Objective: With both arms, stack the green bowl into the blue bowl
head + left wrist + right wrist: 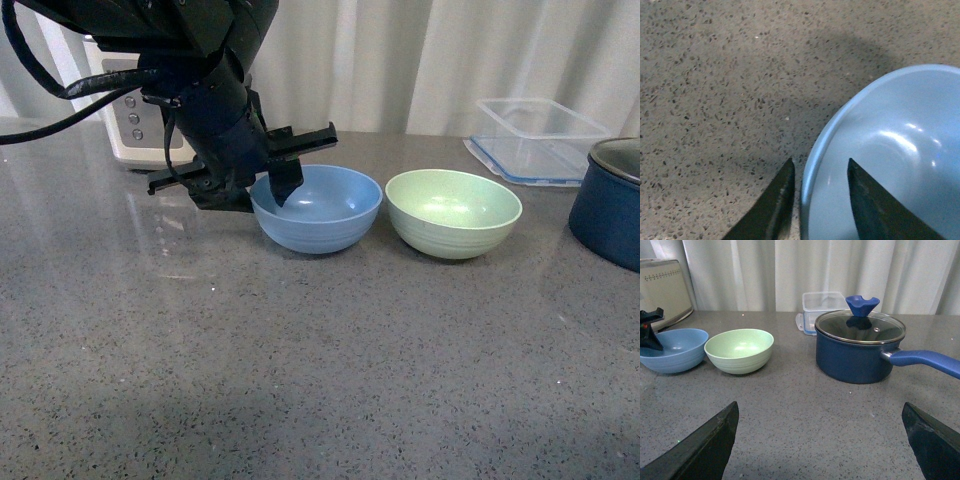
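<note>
The sky-blue bowl [330, 215] and the mint-green bowl [455, 215] stand upright side by side on the grey speckled counter, blue on the left, almost touching. My left gripper [262, 195] is open and straddles the blue bowl's left rim, with one finger inside the bowl and one outside. In the left wrist view that rim [812, 165] runs between the two dark fingers of the gripper [820, 161]. My right gripper [820, 405] is open over bare counter, well short of the green bowl [740, 350] and the blue bowl [675, 347]. The right arm is out of the front view.
A dark navy pot [855, 357] with a glass lid and a long handle stands right of the green bowl. A clear plastic container [535, 135] sits behind it. A white appliance [130, 120] is at the back left, in front of curtains.
</note>
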Controlling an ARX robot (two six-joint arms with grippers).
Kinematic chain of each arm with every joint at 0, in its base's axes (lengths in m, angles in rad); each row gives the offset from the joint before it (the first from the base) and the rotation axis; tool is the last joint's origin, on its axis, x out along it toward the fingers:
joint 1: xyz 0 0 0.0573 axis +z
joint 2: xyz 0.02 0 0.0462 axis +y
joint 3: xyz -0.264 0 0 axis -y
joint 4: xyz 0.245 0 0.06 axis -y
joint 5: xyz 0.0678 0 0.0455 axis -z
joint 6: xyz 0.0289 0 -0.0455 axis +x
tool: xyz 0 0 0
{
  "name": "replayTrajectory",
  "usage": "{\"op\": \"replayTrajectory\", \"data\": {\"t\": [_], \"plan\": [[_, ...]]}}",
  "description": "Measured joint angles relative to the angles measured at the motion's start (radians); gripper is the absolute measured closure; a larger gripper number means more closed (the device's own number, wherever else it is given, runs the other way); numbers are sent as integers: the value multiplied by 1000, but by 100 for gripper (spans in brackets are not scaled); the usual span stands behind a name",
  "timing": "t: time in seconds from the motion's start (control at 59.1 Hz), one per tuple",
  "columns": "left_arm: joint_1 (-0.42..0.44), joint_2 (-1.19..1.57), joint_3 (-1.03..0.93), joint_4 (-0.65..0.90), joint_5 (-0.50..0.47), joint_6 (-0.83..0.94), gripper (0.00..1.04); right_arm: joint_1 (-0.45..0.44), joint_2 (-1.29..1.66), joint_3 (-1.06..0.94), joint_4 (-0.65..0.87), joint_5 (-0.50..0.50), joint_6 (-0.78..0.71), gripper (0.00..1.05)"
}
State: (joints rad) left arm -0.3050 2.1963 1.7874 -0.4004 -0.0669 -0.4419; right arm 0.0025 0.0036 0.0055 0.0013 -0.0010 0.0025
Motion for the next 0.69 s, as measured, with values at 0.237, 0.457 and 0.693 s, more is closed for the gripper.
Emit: {"op": "replayTrajectory", "data": {"t": [0.237, 0.457, 0.693], "plan": [[13, -336, -334, 422, -39, 151, 19, 0, 0, 0, 0, 0, 0, 10], [51, -553, -745, 1019, -169, 375, 38, 0, 0, 0, 0, -1, 0, 10], [132, -747, -1162, 1226, -105, 425, 84, 0, 0, 0, 0, -1, 0, 10]]}}
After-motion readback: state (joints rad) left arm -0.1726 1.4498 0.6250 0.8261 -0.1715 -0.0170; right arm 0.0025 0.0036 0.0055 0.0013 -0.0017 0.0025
